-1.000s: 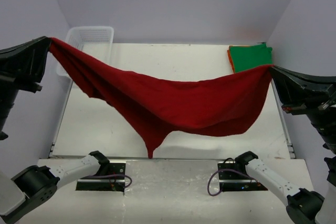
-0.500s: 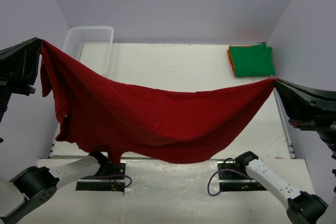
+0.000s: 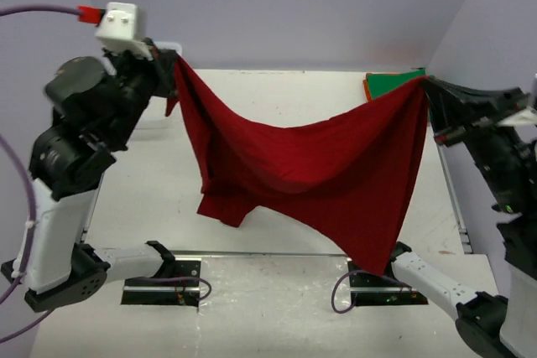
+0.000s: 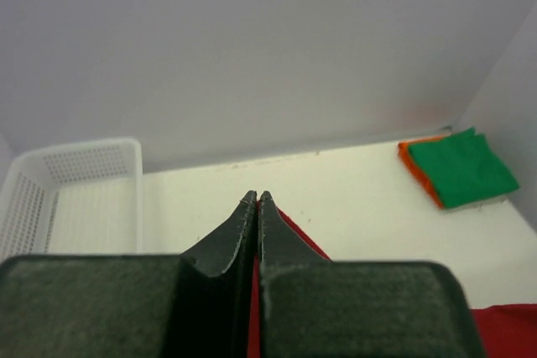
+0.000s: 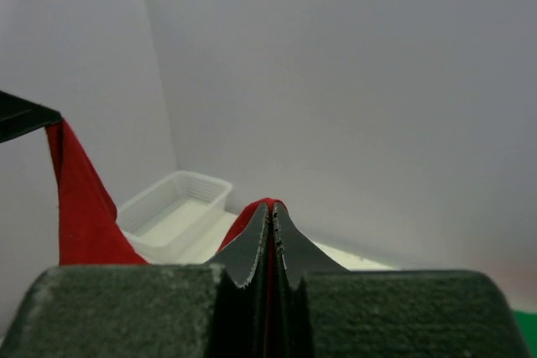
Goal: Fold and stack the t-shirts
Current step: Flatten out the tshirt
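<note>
The dark red t-shirt hangs stretched in the air between both arms, sagging in the middle, its lower corner dangling near the right arm's base. My left gripper is shut on its left corner, high at the back left; red cloth shows between the closed jaws. My right gripper is shut on the right corner, and red cloth peeks over its tips. A folded green t-shirt lies on an orange t-shirt at the back right of the table, partly hidden in the top view.
A white mesh basket stands at the back left corner, mostly hidden behind the left arm in the top view. The white table is walled by lilac panels on three sides. Cables run by both arm bases.
Both arms have swung inward and toward the back, the left one lowering its corner of the red shirt. The cloth now hangs narrower and deeper, with its tail near the right base instead of the left.
</note>
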Motion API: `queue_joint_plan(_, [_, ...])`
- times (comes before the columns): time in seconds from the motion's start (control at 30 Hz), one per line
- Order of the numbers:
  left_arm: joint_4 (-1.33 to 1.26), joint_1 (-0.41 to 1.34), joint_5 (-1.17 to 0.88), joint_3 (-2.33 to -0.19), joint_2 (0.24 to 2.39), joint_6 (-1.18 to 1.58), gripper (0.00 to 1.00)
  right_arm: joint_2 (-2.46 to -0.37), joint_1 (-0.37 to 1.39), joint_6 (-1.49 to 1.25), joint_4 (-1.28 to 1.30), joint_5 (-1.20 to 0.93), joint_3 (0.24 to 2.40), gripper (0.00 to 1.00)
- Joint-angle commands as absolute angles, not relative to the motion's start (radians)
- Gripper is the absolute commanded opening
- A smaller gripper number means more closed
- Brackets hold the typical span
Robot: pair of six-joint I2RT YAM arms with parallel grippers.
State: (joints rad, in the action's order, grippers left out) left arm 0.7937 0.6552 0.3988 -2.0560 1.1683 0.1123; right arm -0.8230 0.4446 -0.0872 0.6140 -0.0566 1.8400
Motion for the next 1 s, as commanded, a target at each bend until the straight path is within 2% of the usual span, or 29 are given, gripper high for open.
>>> queue_joint_plan(0.0, [0.707,0.652,0.483,-1.990,1.219,0.103,0.00,-0.958,0.445,-0.051,0.587,0.124,1.802,0.00])
queue_joint_plan(0.17, [0.681,0.650,0.485,-2.008,1.301,0.092,0.00,-1.066,0.445,0.026,0.574,0.239,1.781,0.00])
queue_joint_plan(0.27, [0.686,0.650,0.479,-2.049,1.301,0.086,0.00,-1.098,0.443,0.034,0.587,0.223,1.813,0.00])
queue_joint_plan(0.97, [0.830,0.650,0.285,-2.355,1.074,0.104,0.00,-0.882,0.443,-0.090,0.623,-0.308,1.956,0.00])
